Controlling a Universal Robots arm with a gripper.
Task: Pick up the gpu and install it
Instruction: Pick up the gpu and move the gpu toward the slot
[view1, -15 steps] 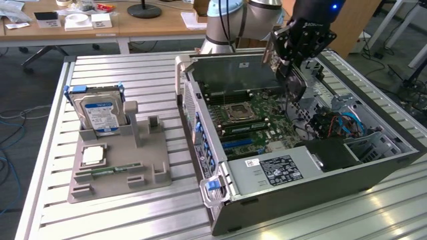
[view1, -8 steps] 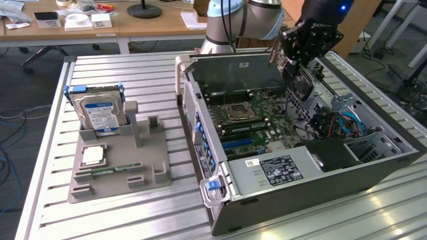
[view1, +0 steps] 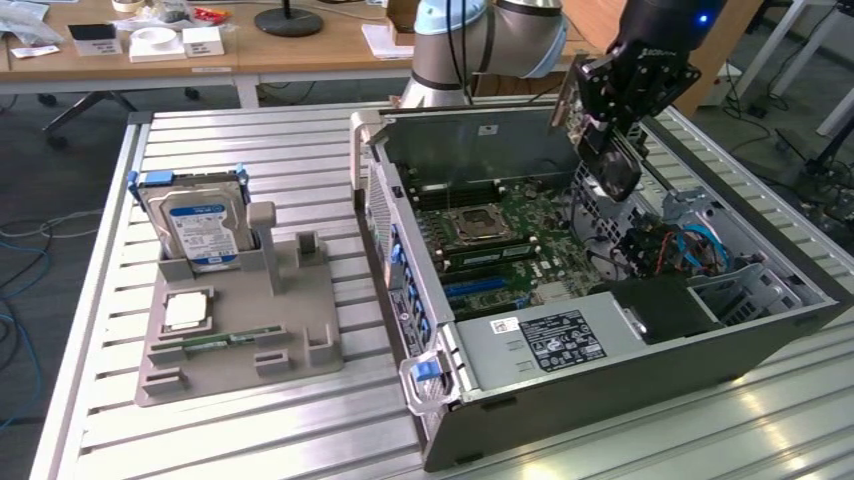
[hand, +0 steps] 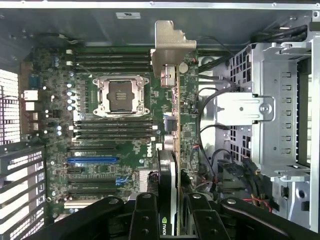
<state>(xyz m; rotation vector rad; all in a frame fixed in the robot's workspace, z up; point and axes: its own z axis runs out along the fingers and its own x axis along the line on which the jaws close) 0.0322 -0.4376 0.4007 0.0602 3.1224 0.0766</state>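
Above the open grey metal computer case (view1: 641, 380) on your slatted aluminium worktop (view1: 267, 430), your black tool (view1: 609, 135) was clamped shut on the thin dark gpu card (hand: 170, 150). It hung on edge over the green motherboard (hand: 125, 145), silver end bracket (hand: 167, 45) pointing away from the tool.

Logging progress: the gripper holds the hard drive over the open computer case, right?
No. The exterior view shows the gripper holds the gpu over the open computer case; the hard drive stands in the gray holder.
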